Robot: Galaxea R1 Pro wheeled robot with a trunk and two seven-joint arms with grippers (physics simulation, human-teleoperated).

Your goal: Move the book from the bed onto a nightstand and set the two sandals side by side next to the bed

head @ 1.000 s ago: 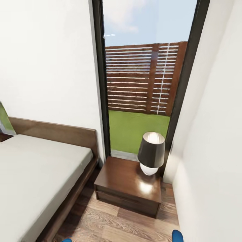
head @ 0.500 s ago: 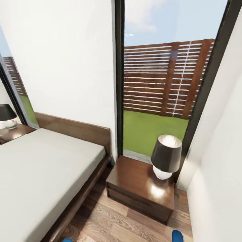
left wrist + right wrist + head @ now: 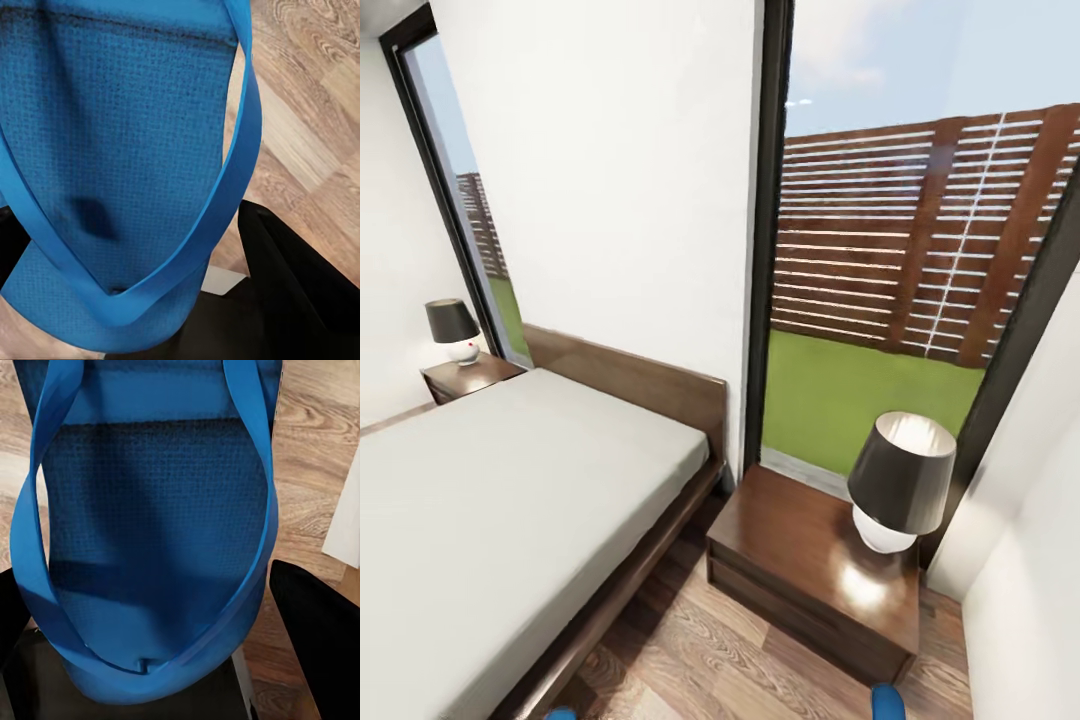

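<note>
In the left wrist view a bright blue sandal hangs between the black fingers of my left gripper, which is shut on it above the plank floor. My right gripper is shut on the other blue sandal in the same way. In the head view, the two sandal tips peek in at the bottom edge. The bed with its bare grey mattress lies at the left. One nightstand stands right of it, the other nightstand beyond it. The book is out of view.
A dark-shaded lamp stands on the near nightstand's right half, and a smaller-looking lamp on the far one. Tall windows back both nightstands. A white wall closes the right side. A strip of wood floor runs between bed and nightstand.
The head camera has swung left, so the whole picture has slid right: the far nightstand, its lamp and the second window have come into view. Both sandals stay held.
</note>
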